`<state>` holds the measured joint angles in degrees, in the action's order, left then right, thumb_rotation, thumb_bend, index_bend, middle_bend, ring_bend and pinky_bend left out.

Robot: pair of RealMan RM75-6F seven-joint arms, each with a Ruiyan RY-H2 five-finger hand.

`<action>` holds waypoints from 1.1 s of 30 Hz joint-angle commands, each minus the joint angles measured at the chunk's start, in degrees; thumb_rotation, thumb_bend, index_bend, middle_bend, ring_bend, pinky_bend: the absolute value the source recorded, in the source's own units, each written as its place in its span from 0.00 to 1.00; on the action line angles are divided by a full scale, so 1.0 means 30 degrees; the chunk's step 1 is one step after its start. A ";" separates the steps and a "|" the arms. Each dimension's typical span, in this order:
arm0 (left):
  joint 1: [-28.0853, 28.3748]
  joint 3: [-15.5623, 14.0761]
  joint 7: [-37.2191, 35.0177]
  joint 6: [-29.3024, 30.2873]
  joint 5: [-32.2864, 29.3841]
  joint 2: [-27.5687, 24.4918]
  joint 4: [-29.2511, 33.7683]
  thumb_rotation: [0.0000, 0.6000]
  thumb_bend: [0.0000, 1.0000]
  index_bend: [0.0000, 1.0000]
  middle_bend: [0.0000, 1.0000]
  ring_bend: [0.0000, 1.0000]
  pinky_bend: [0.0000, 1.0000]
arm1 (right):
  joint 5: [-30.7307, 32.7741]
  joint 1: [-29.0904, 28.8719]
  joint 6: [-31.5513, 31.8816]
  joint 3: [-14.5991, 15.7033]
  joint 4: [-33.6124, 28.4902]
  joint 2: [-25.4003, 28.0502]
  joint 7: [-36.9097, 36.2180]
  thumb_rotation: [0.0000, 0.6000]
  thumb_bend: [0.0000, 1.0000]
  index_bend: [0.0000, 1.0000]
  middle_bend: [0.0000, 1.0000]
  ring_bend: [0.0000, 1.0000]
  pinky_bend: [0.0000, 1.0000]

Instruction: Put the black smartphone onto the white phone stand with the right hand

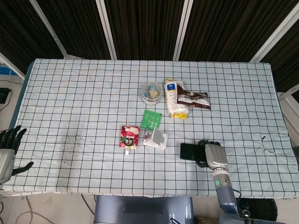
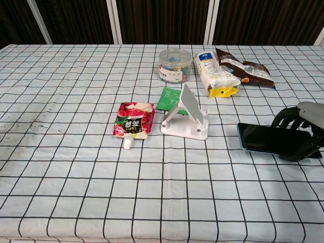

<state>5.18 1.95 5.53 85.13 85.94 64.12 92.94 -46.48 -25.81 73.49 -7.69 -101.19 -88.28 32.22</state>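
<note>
Our right hand (image 2: 304,132) sits at the right side of the counter (image 2: 61,167), and its fingers (image 2: 284,119) are curled over the far edge of the black smartphone (image 2: 259,137), with the thumb low at the near edge. We think the fingers are holding the phone, and in the chest view its free end seems to be a little off the cloth, but we cannot be sure it is lifted. The hand covers the right end of the phone. The rest of the phone sticks out to the left of the fingers, so its long side runs left and right across the counter.

The white phone stand (image 2: 185,117) is to the left of the phone, near it but not touching. Its tilted back plate leans up and to the left, and its open front faces right, toward the phone. So we judge that the next move goes left, toward the stand, and the phone may need to be tipped up to lean on the plate.

Our left hand (image 1: 7,151) is far away at the left edge of the counter, with its fingers spread and nothing in them. The right hand is much nearer to both things
</note>
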 commanded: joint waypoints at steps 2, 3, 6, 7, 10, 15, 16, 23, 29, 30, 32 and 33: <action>-0.0009 0.0003 -0.0001 0.0039 0.0024 0.0009 -0.0006 1.00 0.00 0.00 0.00 0.00 0.00 | -0.0252 0.0201 -0.0185 -0.0473 -0.0488 0.0603 -0.1040 1.00 0.45 0.82 0.73 0.45 0.22; -0.0013 0.0004 0.0004 0.0051 0.0029 0.0014 -0.0004 1.00 0.00 0.00 0.00 0.00 0.00 | -0.0380 0.0255 -0.0207 -0.0556 -0.0560 0.0714 -0.1330 1.00 0.45 0.82 0.73 0.45 0.22; -0.0014 0.0005 0.0003 0.0046 0.0020 0.0025 -0.0014 1.00 0.00 0.00 0.00 0.00 0.00 | -0.0630 0.0436 -0.0232 -0.0936 -0.0796 0.0908 -0.2375 1.00 0.45 0.82 0.73 0.45 0.22; -0.0014 0.0009 0.0008 0.0047 0.0015 0.0027 -0.0015 1.00 0.00 0.00 0.00 0.00 0.00 | -0.0628 0.0499 -0.0233 -0.1117 -0.0923 0.0934 -0.2765 1.00 0.45 0.82 0.73 0.45 0.22; -0.0006 0.0022 -0.0024 0.0051 0.0016 0.0047 -0.0018 1.00 0.00 0.00 0.00 0.00 0.00 | -0.0352 0.0762 -0.0369 -0.1943 -0.1602 0.0979 -0.4502 1.00 0.46 0.82 0.73 0.45 0.22; 0.0030 0.0031 -0.0048 0.0016 0.0037 0.0092 -0.0039 1.00 0.00 0.00 0.00 0.00 0.00 | 0.0084 0.1082 -0.1609 -0.3292 -0.2895 0.1262 -0.7968 1.00 0.46 0.82 0.72 0.45 0.22; 0.0043 0.0029 -0.0082 -0.0006 0.0042 0.0104 -0.0028 1.00 0.00 0.00 0.00 0.00 0.00 | 0.0088 0.1099 -0.2016 -0.3492 -0.3089 0.1342 -0.8655 1.00 0.46 0.82 0.72 0.45 0.22; 0.0155 0.0110 -0.0231 0.0018 0.0173 0.0265 -0.0127 1.00 0.00 0.00 0.00 0.00 0.00 | -0.1346 0.1296 -0.2741 -0.4164 -0.2949 0.0452 -1.2287 1.00 0.46 0.82 0.72 0.45 0.22; 0.0259 0.0180 -0.0197 -0.0165 0.0009 0.0412 -0.0229 1.00 0.00 0.00 0.00 0.00 0.00 | -0.2934 0.1271 -0.2376 -0.4438 -0.2003 -0.0893 -1.4323 1.00 0.46 0.82 0.72 0.45 0.22; 0.0269 0.0174 -0.0206 -0.0190 0.0003 0.0414 -0.0231 1.00 0.00 0.00 0.00 0.00 0.00 | -0.3416 0.1250 -0.2356 -0.4357 -0.1728 -0.1167 -1.4708 1.00 0.46 0.82 0.72 0.45 0.22; 0.0286 0.0168 -0.0241 -0.0215 0.0012 0.0414 -0.0227 1.00 0.00 0.00 0.00 0.00 0.00 | -0.4264 0.1191 -0.2477 -0.4078 -0.0988 -0.1675 -1.5456 1.00 0.46 0.82 0.72 0.45 0.22; 0.0293 0.0164 -0.0275 -0.0234 0.0005 0.0410 -0.0212 1.00 0.00 0.00 0.00 0.00 0.00 | -0.4734 0.1191 -0.2558 -0.3922 -0.0535 -0.1982 -1.6059 1.00 0.46 0.82 0.72 0.45 0.22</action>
<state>6.04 2.45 4.71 84.44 85.96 65.35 92.30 -58.00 -22.14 66.08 -20.27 -105.32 -92.18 -13.17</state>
